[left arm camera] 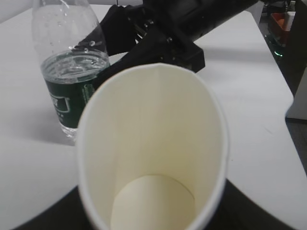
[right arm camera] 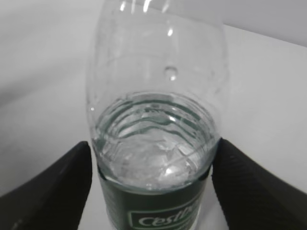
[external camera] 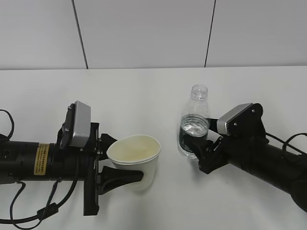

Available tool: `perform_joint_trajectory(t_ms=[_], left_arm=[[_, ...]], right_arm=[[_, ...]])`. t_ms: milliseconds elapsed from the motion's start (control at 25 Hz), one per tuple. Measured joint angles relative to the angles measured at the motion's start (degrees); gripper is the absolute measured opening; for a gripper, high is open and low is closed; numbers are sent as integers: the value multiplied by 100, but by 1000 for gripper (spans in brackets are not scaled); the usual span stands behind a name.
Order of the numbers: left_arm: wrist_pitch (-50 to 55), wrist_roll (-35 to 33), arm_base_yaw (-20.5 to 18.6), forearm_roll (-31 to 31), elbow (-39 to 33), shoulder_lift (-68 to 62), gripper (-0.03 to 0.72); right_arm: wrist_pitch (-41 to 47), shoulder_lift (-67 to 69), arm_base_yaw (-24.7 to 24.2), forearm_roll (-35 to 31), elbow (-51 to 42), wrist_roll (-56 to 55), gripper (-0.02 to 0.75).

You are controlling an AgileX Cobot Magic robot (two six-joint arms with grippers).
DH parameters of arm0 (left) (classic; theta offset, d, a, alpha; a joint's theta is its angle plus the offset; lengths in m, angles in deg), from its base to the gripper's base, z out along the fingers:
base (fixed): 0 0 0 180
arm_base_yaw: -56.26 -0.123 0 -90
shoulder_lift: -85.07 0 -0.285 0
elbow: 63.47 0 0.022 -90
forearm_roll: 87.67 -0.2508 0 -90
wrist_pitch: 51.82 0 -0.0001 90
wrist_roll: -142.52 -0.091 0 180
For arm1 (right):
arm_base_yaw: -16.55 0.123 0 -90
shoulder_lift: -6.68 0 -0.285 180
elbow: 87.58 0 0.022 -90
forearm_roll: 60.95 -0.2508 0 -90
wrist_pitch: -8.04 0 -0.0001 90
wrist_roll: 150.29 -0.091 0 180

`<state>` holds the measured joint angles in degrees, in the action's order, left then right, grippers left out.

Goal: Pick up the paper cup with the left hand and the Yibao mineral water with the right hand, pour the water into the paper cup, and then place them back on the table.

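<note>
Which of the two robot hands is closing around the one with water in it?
The right hand. Its fingers sit on both sides of the clear bottle, partly full of water. The left hand holds the paper cup, which is empty inside.

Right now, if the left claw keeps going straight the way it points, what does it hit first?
Probably the Yibao mineral water. The left claw holds the paper cup and points right across the table; its wrist view shows the bottle and the right claw closing around it ahead, slightly to the left. Depth is unclear.
</note>
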<state>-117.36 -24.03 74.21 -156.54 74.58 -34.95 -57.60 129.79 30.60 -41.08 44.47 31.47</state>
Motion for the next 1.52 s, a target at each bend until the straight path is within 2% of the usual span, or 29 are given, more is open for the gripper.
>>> perform_joint_trajectory(t_ms=[720, 1520], left_arm=[[0, 0, 0, 138, 0, 0, 361], [0, 0, 0, 149, 0, 0, 358]], right_arm=[[-4, 926, 9, 24, 686, 0, 572], [-4, 986, 9, 24, 699, 0, 571]])
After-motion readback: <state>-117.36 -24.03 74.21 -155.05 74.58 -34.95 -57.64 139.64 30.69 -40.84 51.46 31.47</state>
